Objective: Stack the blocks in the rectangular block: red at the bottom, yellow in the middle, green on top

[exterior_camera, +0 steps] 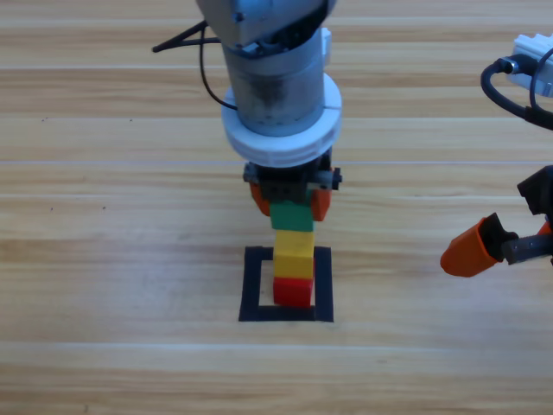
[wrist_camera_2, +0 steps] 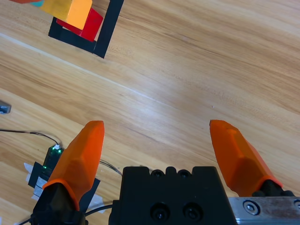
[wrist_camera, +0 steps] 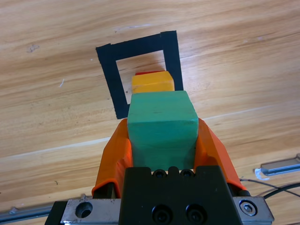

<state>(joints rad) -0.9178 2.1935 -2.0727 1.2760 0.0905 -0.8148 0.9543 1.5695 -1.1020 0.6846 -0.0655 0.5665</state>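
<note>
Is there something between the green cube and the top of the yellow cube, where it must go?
Nothing visible does. The left gripper is shut on the green cube directly over the yellow cube, which sits on the red cube inside the black tape outline. The right gripper waits open at the right edge.

Light is bright and even in all three views, with no dim corners. A pale sheen lies on the wooden worktop [wrist_camera_2: 154, 105] in the right wrist view, running as a diagonal band. Shadows are soft: a faint one falls inside the tape outline [wrist_camera: 140, 70] in the left wrist view. The teal-green cube [wrist_camera: 161, 129] there looms large yet stays sharp.
</note>
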